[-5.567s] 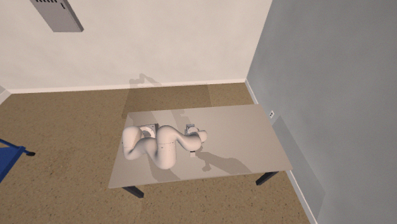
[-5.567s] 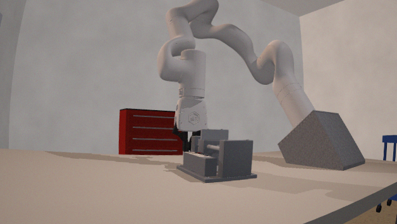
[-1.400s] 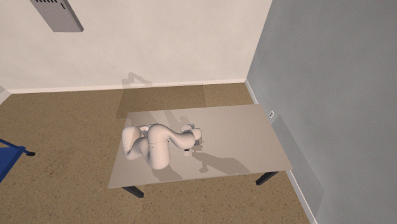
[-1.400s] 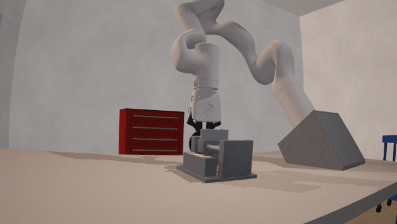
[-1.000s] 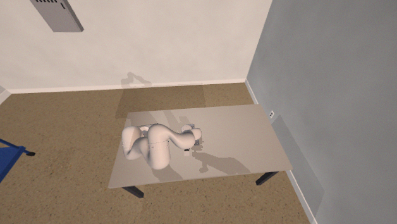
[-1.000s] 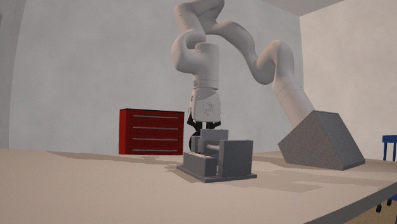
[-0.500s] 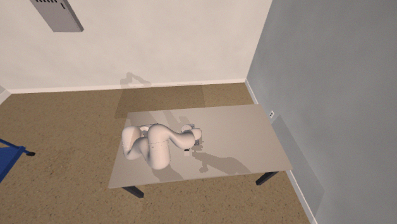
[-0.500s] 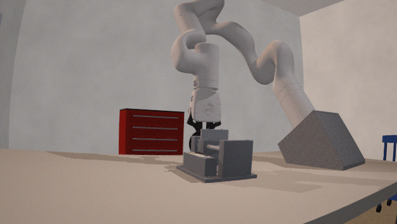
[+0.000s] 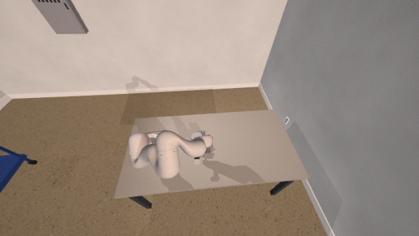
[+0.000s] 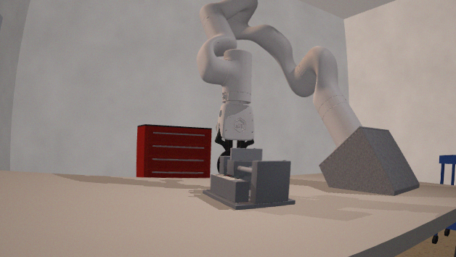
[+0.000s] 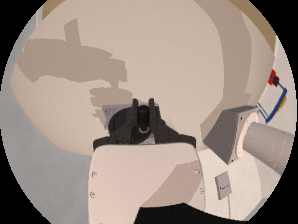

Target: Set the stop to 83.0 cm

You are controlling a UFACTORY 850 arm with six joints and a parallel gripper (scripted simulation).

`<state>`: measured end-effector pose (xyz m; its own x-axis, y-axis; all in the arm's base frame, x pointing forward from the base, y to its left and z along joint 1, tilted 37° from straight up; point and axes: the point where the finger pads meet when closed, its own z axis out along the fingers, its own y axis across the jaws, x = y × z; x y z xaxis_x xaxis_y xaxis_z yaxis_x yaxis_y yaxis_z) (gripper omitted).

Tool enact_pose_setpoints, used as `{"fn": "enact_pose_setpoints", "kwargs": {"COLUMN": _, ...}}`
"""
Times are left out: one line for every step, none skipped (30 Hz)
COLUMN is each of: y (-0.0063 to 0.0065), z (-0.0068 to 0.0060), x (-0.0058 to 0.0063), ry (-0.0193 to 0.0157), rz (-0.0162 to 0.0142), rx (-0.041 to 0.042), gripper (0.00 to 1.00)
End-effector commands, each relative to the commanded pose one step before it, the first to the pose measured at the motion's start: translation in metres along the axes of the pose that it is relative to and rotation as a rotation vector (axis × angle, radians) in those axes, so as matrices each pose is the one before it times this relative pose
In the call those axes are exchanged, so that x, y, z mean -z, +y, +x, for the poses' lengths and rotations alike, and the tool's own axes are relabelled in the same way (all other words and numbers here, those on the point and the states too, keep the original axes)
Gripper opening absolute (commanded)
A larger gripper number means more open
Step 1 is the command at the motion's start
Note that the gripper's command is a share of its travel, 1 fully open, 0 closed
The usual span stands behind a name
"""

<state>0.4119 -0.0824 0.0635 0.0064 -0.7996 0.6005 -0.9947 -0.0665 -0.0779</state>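
The grey stop device [image 10: 270, 181] [image 11: 107, 110] stands on the table, with a rod [image 10: 244, 168], a pale scale strip along the top of its low front block [image 10: 241, 192] and an upright plate [image 10: 247, 154] behind. Which block is the stop, and its reading, cannot be made out. The black handwheel [image 10: 218, 162] [image 11: 116, 121] is at the device's far end in the exterior view. My gripper [image 11: 143, 105] points down over the wheel and is shut on its upright black handle [image 11: 144, 114]. In the exterior view its fingertips are hidden behind the device; in the top view the arm hides them.
The arm's grey wedge base [image 10: 367, 163] [image 11: 223, 131] stands on the same table [image 9: 247, 133]. A red drawer cabinet [image 10: 174, 152] is behind the table. Nothing else lies beside the device. Blue furniture [image 9: 10, 163] stands off the table.
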Motion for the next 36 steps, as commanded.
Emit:
{"fn": "enact_pose_setpoints", "kwargs": {"y": 0.00017, "z": -0.00006, "x": -0.0003, "ry": -0.00004, "rz": 0.00039, "rx": 0.00006, "gripper": 0.06}}
{"fn": "enact_pose_setpoints", "kwargs": {"y": 0.00008, "z": 0.0, "x": -0.00015, "ry": 0.0, "rz": 0.0, "rx": 0.0, "gripper": 0.06}}
{"fn": "enact_pose_setpoints", "kwargs": {"y": 0.00008, "z": 0.0, "x": -0.00016, "ry": 0.0, "rz": 0.0, "rx": 0.0, "gripper": 0.06}}
{"fn": "enact_pose_setpoints", "kwargs": {"y": 0.00009, "z": 0.0, "x": -0.00017, "ry": 0.0, "rz": 0.0, "rx": 0.0, "gripper": 0.06}}
{"fn": "enact_pose_setpoints", "kwargs": {"y": 0.00009, "z": 0.0, "x": -0.00018, "ry": 0.0, "rz": 0.0, "rx": 0.0, "gripper": 0.06}}
{"fn": "enact_pose_setpoints", "kwargs": {"y": 0.0001, "z": 0.0, "x": -0.00019, "ry": 0.0, "rz": 0.0, "rx": 0.0, "gripper": 0.06}}
{"fn": "enact_pose_setpoints", "kwargs": {"y": 0.0001, "z": 0.0, "x": -0.0002, "ry": 0.0, "rz": 0.0, "rx": 0.0, "gripper": 0.06}}
{"fn": "enact_pose_setpoints", "kwargs": {"y": 0.00011, "z": 0.0, "x": -0.00021, "ry": 0.0, "rz": 0.0, "rx": 0.0, "gripper": 0.06}}
{"fn": "enact_pose_setpoints", "kwargs": {"y": 0.00012, "z": 0.0, "x": -0.00022, "ry": 0.0, "rz": 0.0, "rx": 0.0, "gripper": 0.06}}
{"fn": "enact_pose_setpoints", "kwargs": {"y": 0.00012, "z": 0.0, "x": -0.00023, "ry": 0.0, "rz": 0.0, "rx": 0.0, "gripper": 0.06}}
{"fn": "enact_pose_setpoints", "kwargs": {"y": 0.0, "z": 0.0, "x": 0.0, "ry": 0.0, "rz": 0.0, "rx": 0.0, "gripper": 0.06}}
{"fn": "enact_pose_setpoints", "kwargs": {"y": 0.0, "z": 0.0, "x": 0.0, "ry": 0.0, "rz": 0.0, "rx": 0.0, "gripper": 0.06}}
{"fn": "enact_pose_setpoints", "kwargs": {"y": 0.00013, "z": 0.0, "x": -0.00024, "ry": 0.0, "rz": 0.0, "rx": 0.0, "gripper": 0.06}}
{"fn": "enact_pose_setpoints", "kwargs": {"y": 0.00013, "z": 0.0, "x": -0.00026, "ry": -0.00001, "rz": 0.0, "rx": 0.0, "gripper": 0.06}}
{"fn": "enact_pose_setpoints", "kwargs": {"y": 0.00014, "z": 0.0, "x": -0.00027, "ry": -0.00001, "rz": 0.0, "rx": 0.0, "gripper": 0.06}}
{"fn": "enact_pose_setpoints", "kwargs": {"y": 0.00015, "z": 0.0, "x": -0.00028, "ry": -0.00001, "rz": 0.0, "rx": 0.0, "gripper": 0.06}}
{"fn": "enact_pose_setpoints", "kwargs": {"y": 0.00014, "z": 0.0, "x": -0.0003, "ry": 0.0, "rz": 0.0, "rx": 0.0, "gripper": 0.06}}
{"fn": "enact_pose_setpoints", "kwargs": {"y": 0.0001, "z": 0.0, "x": -0.00034, "ry": 0.00001, "rz": 0.0, "rx": 0.0, "gripper": 0.06}}
{"fn": "enact_pose_setpoints", "kwargs": {"y": 0.0001, "z": 0.0, "x": -0.00035, "ry": 0.00001, "rz": 0.0, "rx": 0.0, "gripper": 0.06}}
{"fn": "enact_pose_setpoints", "kwargs": {"y": 0.00011, "z": 0.0, "x": -0.00036, "ry": 0.00001, "rz": 0.0, "rx": 0.0, "gripper": 0.06}}
{"fn": "enact_pose_setpoints", "kwargs": {"y": 0.00011, "z": 0.0, "x": -0.00038, "ry": 0.00001, "rz": 0.0, "rx": 0.0, "gripper": 0.06}}
{"fn": "enact_pose_setpoints", "kwargs": {"y": 0.00012, "z": 0.0, "x": -0.00039, "ry": 0.0, "rz": 0.0, "rx": 0.0, "gripper": 0.06}}
{"fn": "enact_pose_setpoints", "kwargs": {"y": 0.00012, "z": 0.0, "x": -0.00041, "ry": 0.0, "rz": 0.0, "rx": 0.0, "gripper": 0.06}}
{"fn": "enact_pose_setpoints", "kwargs": {"y": 0.00013, "z": 0.0, "x": -0.00042, "ry": 0.0, "rz": 0.0, "rx": 0.0, "gripper": 0.06}}
{"fn": "enact_pose_setpoints", "kwargs": {"y": 0.00013, "z": 0.0, "x": -0.00043, "ry": 0.0, "rz": 0.0, "rx": 0.0, "gripper": 0.06}}
{"fn": "enact_pose_setpoints", "kwargs": {"y": 0.00014, "z": 0.0, "x": -0.00045, "ry": -0.00001, "rz": 0.0, "rx": 0.0, "gripper": 0.06}}
{"fn": "enact_pose_setpoints", "kwargs": {"y": 0.00014, "z": 0.0, "x": -0.00046, "ry": -0.00001, "rz": 0.0, "rx": 0.0, "gripper": 0.06}}
{"fn": "enact_pose_setpoints", "kwargs": {"y": 0.0, "z": 0.0, "x": 0.0, "ry": 0.0, "rz": 0.0, "rx": 0.0, "gripper": 0.06}}
{"fn": "enact_pose_setpoints", "kwargs": {"y": 0.0, "z": 0.0, "x": 0.0, "ry": 0.0, "rz": 0.0, "rx": 0.0, "gripper": 0.06}}
{"fn": "enact_pose_setpoints", "kwargs": {"y": 0.00015, "z": 0.0, "x": -0.00048, "ry": -0.00001, "rz": 0.0, "rx": 0.0, "gripper": 0.06}}
{"fn": "enact_pose_setpoints", "kwargs": {"y": 0.00013, "z": 0.0, "x": -0.0005, "ry": -0.00001, "rz": 0.0, "rx": 0.0, "gripper": 0.06}}
{"fn": "enact_pose_setpoints", "kwargs": {"y": 0.00006, "z": 0.0, "x": -0.00056, "ry": 0.00001, "rz": 0.0, "rx": 0.0, "gripper": 0.06}}
{"fn": "enact_pose_setpoints", "kwargs": {"y": 0.00006, "z": 0.0, "x": -0.00058, "ry": 0.00001, "rz": 0.0, "rx": 0.0, "gripper": 0.06}}
{"fn": "enact_pose_setpoints", "kwargs": {"y": 0.00007, "z": 0.0, "x": -0.00059, "ry": 0.00001, "rz": 0.0, "rx": 0.0, "gripper": 0.06}}
{"fn": "enact_pose_setpoints", "kwargs": {"y": 0.00007, "z": 0.0, "x": -0.00061, "ry": 0.0, "rz": 0.0, "rx": 0.0, "gripper": 0.06}}
{"fn": "enact_pose_setpoints", "kwargs": {"y": 0.00007, "z": 0.0, "x": -0.00063, "ry": 0.0, "rz": 0.0, "rx": 0.0, "gripper": 0.06}}
